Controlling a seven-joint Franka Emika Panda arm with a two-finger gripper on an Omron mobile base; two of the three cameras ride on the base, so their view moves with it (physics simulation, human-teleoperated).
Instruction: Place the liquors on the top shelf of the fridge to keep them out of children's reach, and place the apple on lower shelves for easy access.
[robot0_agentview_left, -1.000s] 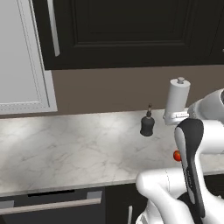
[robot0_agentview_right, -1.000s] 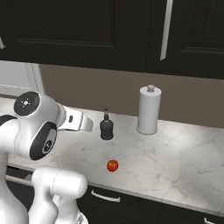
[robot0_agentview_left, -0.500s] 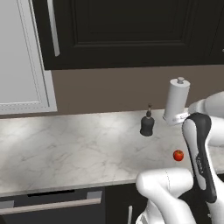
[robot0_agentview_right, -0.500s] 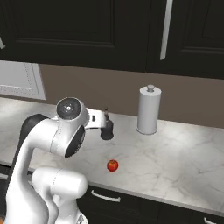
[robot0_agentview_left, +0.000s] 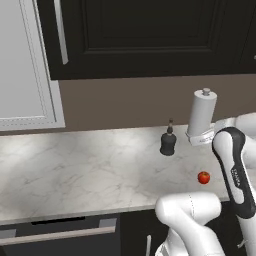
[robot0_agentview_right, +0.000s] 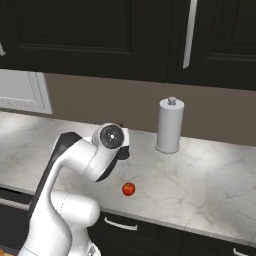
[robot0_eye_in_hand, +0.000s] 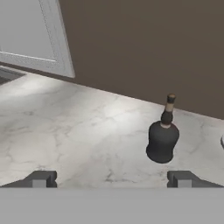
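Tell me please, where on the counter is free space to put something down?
The marble counter lies bare from the white cabinet door to the dark bottle. It is crowded where bottle, paper towel roll and apple stand close.

Marbled white counter (robot0_agentview_left: 75, 165) with squat dark bottle (robot0_agentview_left: 168, 141), paper towel roll (robot0_agentview_left: 201, 114) (knobbed) and apple (robot0_agentview_left: 203, 177).

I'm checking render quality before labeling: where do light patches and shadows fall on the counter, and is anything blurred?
Left base view: a bright patch lies on the marble counter at left, and the apple is sharp. Right base view: the paper towel roll stands beside a bright patch. Hand view: the dark bottle looks slightly soft, with a faint shadow at its base.
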